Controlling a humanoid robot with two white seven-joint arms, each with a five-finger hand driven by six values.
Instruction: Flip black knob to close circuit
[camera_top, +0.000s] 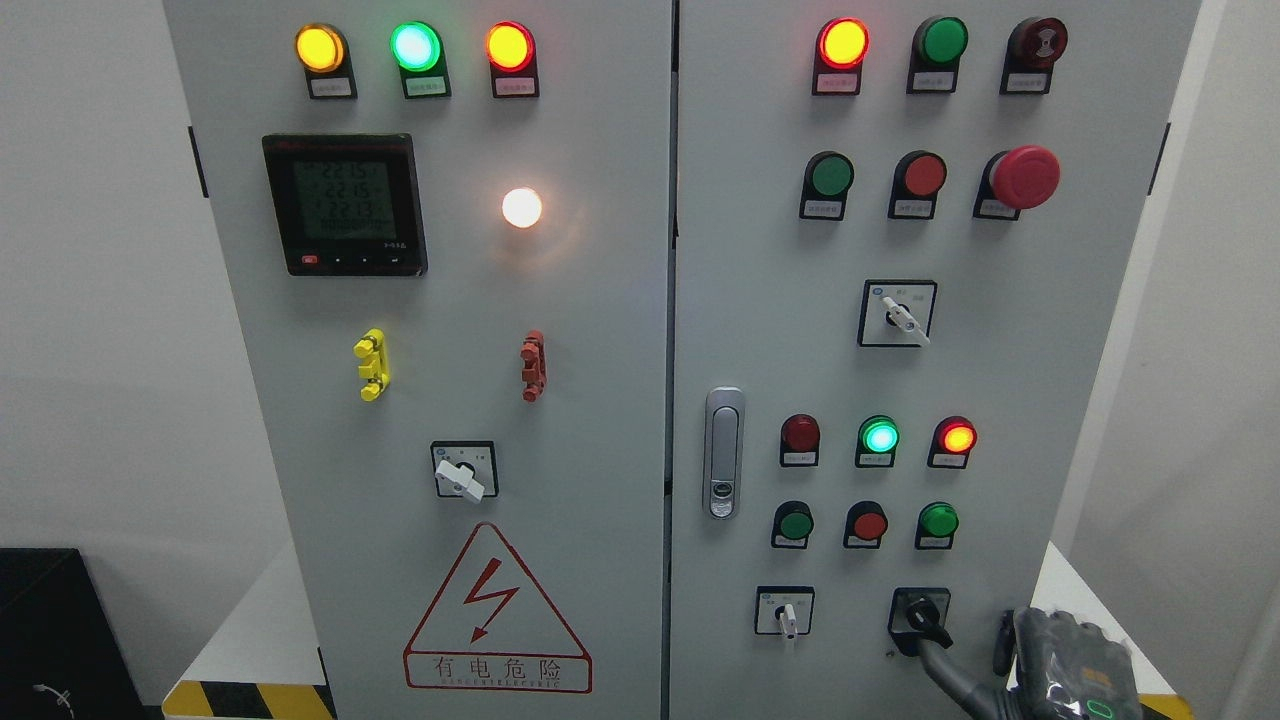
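The black knob (918, 615) sits on a black square plate at the lower right of the cabinet's right door (1040, 400), its handle pointing down and to the right. My right hand (962, 640) comes in from the bottom right corner. One dark finger (950, 672) stretches up and left, and its tip touches the underside of the knob's handle. A second finger stands upright, apart from the knob, to its right. The fingers are not closed around the knob. My left hand is out of sight.
A white-handled selector (786, 612) sits left of the black knob, with a row of three push buttons (868, 524) above it. A door latch (723, 452) stands at the door's left edge. The left door (600, 400) carries a meter, lit lamps and a warning triangle (497, 615).
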